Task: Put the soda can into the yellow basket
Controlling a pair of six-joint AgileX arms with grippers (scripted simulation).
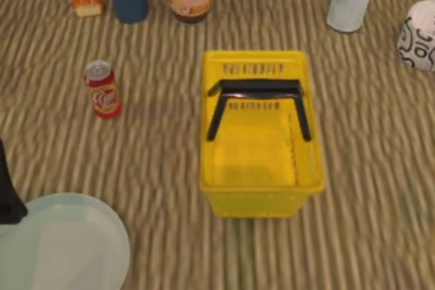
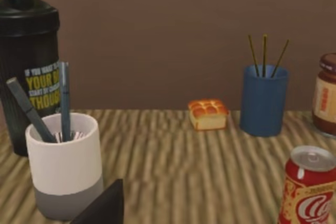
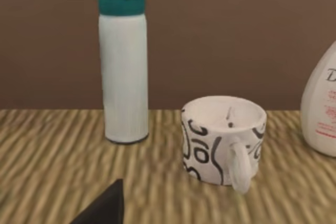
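1. Soda can (image 1: 102,89) upright on desk (image 1: 156,168), long axis vertical, left of yellow basket (image 1: 261,188), well apart.
2. Ahead of left hand (image 1: 9,188), the nearer one; finger opening: cannot tell.
3. Right hand out of view.

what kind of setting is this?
Likely a rendered tabletop test scene with household clutter: a woven-look table holding a soda can, a yellow basket, a mug and a bottle.
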